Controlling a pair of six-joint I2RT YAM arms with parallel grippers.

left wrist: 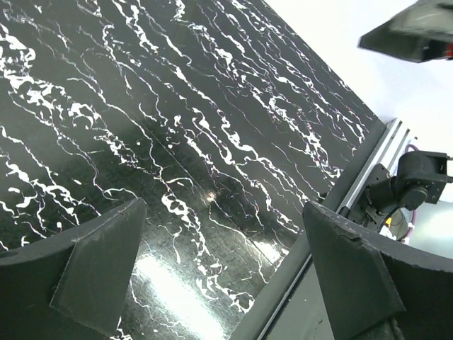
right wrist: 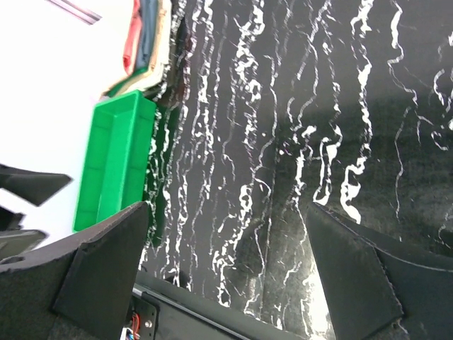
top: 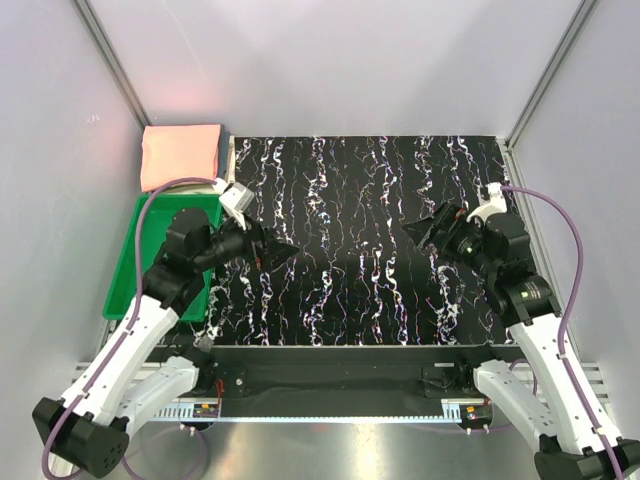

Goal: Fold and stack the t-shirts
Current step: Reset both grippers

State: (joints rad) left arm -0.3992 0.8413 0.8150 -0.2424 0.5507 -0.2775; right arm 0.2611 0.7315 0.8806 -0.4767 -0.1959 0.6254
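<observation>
Top view: a folded salmon-pink t-shirt point(top: 182, 155) lies at upper left, beyond a green tray point(top: 125, 285), beside the corner of the black marbled table point(top: 360, 290). The left hand point(top: 283, 252) and right hand point(top: 415, 230) hover over the table.

Left wrist view: fingers spread wide, holding nothing.

Right wrist view: fingers likewise wide apart and empty. At upper left, a blue-grey t-shirt point(right wrist: 147, 32) is stacked against the pink one.

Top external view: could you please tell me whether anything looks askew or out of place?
Nothing stands out. The folded t-shirts sit squarely stacked in the far left corner, just beyond the green tray, and the black mat lies flat.
</observation>
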